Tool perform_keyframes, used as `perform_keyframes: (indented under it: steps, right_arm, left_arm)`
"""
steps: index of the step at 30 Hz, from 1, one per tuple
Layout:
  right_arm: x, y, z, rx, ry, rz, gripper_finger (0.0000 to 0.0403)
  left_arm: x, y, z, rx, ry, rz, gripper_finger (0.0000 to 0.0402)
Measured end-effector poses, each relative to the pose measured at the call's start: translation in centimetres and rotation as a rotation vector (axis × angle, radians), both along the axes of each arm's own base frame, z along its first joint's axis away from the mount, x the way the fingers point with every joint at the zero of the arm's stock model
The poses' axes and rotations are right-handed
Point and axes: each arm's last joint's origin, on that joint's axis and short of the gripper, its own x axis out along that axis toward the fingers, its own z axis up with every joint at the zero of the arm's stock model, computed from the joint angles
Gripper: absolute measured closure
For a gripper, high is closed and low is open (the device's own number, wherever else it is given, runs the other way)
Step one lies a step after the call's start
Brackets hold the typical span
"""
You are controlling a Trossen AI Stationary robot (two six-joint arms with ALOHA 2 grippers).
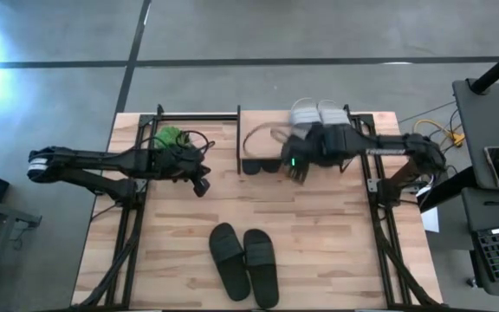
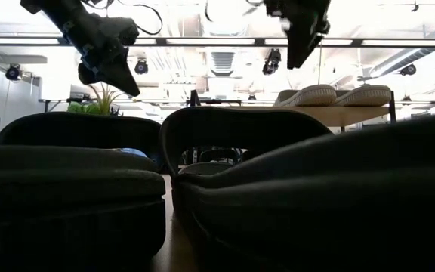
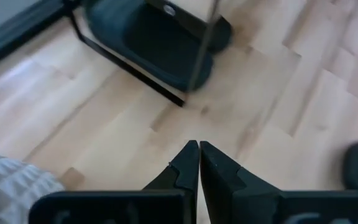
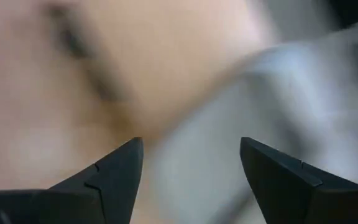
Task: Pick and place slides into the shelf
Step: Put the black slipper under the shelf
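Two black slides (image 1: 245, 263) lie side by side, soles down, on the table's near middle, and they fill the front of the low view (image 2: 278, 196). The shelf (image 1: 262, 117) stands at the far middle. Two light grey slides (image 1: 319, 111) rest on its plank top (image 2: 338, 115). Black slides (image 1: 260, 165) sit under the plank, also seen in the left wrist view (image 3: 160, 43). My left gripper (image 1: 200, 185) hangs shut over bare table left of the shelf. My right gripper (image 1: 298, 166) hovers open above the shelf's near edge, high over it in the low view (image 2: 294, 60).
Black metal frames (image 1: 128, 208) run along the table's left and right sides. A green thing with cables (image 1: 170, 137) sits at the far left, beside the left arm. Bare wood (image 1: 310, 217) lies between the shelf and the near slides. A desk with a keyboard stands off to the right.
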Motion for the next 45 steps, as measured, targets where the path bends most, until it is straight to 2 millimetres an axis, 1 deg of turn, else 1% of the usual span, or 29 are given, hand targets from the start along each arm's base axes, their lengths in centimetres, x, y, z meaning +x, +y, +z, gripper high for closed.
perform_keyframes:
  steps: [4, 6, 8, 11, 14, 17, 22, 26, 30, 32, 37, 40, 42, 45]
  right_arm:
    - [0.2, 4.3, -0.2, 0.288, -0.123, -0.074, 0.0142]
    - [0.7, 6.7, -0.4, 0.378, -0.185, -0.119, 0.0142]
    - [1.1, 9.4, -0.9, 0.431, -0.21, -0.088, 0.0142]
    - [1.3, 13.4, -2.1, 0.457, -0.187, -0.038, 0.0142]
    - [1.4, 16.7, -3.3, 0.446, -0.168, -0.043, 0.0142]
    - [2.1, 19.5, -4.6, 0.424, -0.16, -0.036, 0.0143]
    - [4.1, 23.6, -6.9, 0.408, -0.118, 0.016, 0.0143]
    - [5.9, 26.0, -9.3, 0.337, -0.103, 0.028, 0.0143]
    - [7.0, 26.9, -11.3, 0.193, -0.063, -0.012, 0.0146]
    - [7.6, 27.4, -12.1, 0.147, -0.047, -0.005, 0.015]
    - [8.9, 29.4, -13.3, 0.113, -0.036, 0.098, 0.0156]
    - [9.3, 30.5, -13.7, 0.11, -0.037, 0.113, 0.0156]
    - [9.3, 30.7, -13.6, 0.093, -0.037, 0.103, 0.0157]
    - [9.4, 30.8, -14.1, 0.048, -0.048, 0.106, 0.0159]
  left_arm:
    - [0.2, -0.2, -0.2, -0.048, 0.009, -0.077, 0.0402]
    - [0.3, -0.3, -0.3, -0.042, 0.024, -0.103, 0.0402]
    - [0.5, -0.3, -0.6, -0.025, 0.045, -0.125, 0.0402]
    - [0.8, -0.3, -0.9, 0.026, 0.085, -0.185, 0.0402]
    - [0.9, -0.6, -1.1, 0.041, 0.1, -0.215, 0.0402]
    - [0.7, -1.1, -0.8, 0.041, 0.088, -0.235, 0.0402]
    - [0.0, -2.1, -0.2, 0.043, 0.058, -0.281, 0.0402]
    - [-0.9, -2.8, 0.4, 0.025, 0.036, -0.299, 0.0402]
    - [-1.9, -3.2, 0.9, 0.005, 0.027, -0.301, 0.0402]
    - [-2.5, -3.2, 1.0, -0.002, 0.033, -0.29, 0.0402]
    - [-3.8, -3.0, 1.0, 0.014, 0.092, -0.268, 0.0402]
    - [-4.4, -2.9, 0.9, 0.027, 0.12, -0.255, 0.0402]
    - [-4.5, -2.9, 0.9, 0.03, 0.134, -0.252, 0.0402]
    - [-4.5, -2.9, 0.9, 0.031, 0.133, -0.251, 0.0402]
